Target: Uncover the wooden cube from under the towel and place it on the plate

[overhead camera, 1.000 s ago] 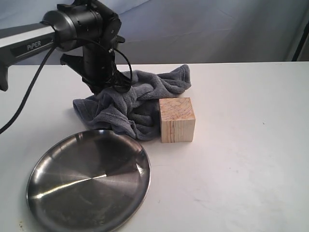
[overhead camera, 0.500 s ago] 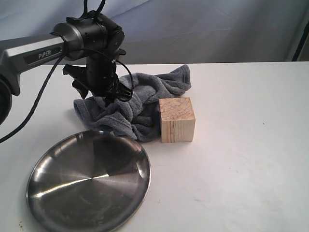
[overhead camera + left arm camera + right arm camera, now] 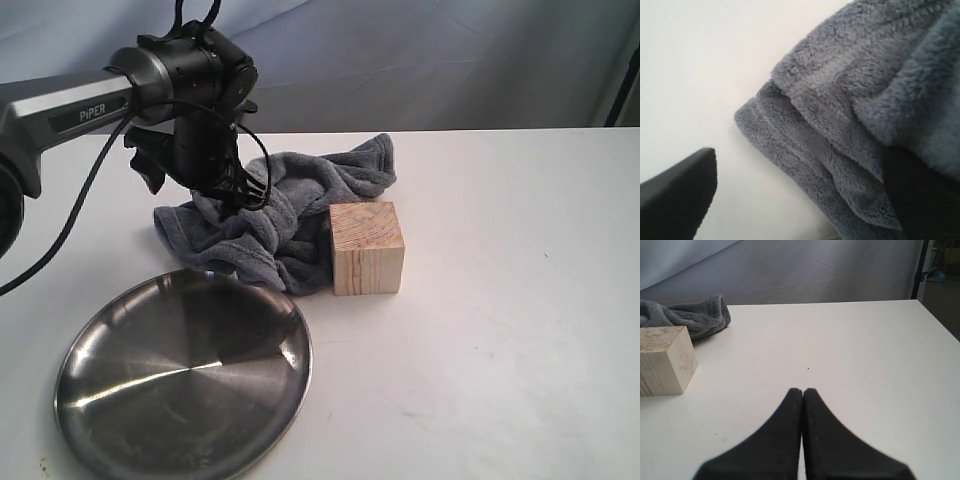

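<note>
White table top [image 3: 500,300] fills the scene, with a creased grey-blue backdrop [image 3: 450,60] hanging behind it.

The wooden cube [image 3: 367,248] stands bare on the table, not on the plate. It is a pale block with straight grain lines down its front face and curved growth rings on top. One side touches the bunched towel [image 3: 300,200], and the towel lies between it and the left gripper [image 3: 210,185]. From the right gripper [image 3: 802,392] the cube sits ahead and off to one side, well apart, and the edge of the right wrist view cuts off part of it.

The towel is a plush grey-blue fleece, crumpled into folds, with a stitched hem showing along its edge.

The left gripper hangs right at the towel's outer end, its jaws spread wide. In the left wrist view one finger [image 3: 680,195] shows over bare table and the other [image 3: 920,200] is half buried behind the fleece. Nothing is clamped between them. In the exterior view one finger shows against the table and the other against the towel.

The right gripper's jaws are pressed together with nothing between them, well above bare table.

The plate [image 3: 180,380], round and shiny steel, lies near the left gripper on the camera's side, its rim just beside the towel's hem. It holds nothing, and the frame crops its lower edge.
</note>
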Controlling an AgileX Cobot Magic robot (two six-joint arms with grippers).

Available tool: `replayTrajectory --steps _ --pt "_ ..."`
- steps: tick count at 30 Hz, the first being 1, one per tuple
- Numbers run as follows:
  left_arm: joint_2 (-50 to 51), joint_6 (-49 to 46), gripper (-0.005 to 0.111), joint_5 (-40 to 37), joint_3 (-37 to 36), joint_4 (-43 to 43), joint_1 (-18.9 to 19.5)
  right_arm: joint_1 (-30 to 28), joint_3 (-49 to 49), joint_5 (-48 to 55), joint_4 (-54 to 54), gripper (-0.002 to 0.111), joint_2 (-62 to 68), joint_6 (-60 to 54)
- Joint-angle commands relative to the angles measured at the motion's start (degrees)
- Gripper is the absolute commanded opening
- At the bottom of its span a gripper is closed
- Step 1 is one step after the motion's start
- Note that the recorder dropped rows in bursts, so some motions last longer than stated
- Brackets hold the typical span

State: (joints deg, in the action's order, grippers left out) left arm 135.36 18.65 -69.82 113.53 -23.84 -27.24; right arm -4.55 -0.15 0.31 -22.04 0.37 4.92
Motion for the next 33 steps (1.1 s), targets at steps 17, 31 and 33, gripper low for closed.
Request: replayTrajectory --steps 17,31,33 --pt "-7.17 -0.71 0.086 -0.15 12.34 18.79 -0.09 0.0 0.15 0.68 -0.28 0.003 -0.37 0.23" --pt "-13.26 -9.34 0.086 -0.15 -3.44 16.71 -6.33 0.0 0.15 0.68 -0.28 0.003 -0.37 0.23" --pt "-13.26 -7.98 0.086 -0.15 -7.02 15.63 -6.33 0.0 0.15 0.68 -0.28 0.003 -0.37 0.23"
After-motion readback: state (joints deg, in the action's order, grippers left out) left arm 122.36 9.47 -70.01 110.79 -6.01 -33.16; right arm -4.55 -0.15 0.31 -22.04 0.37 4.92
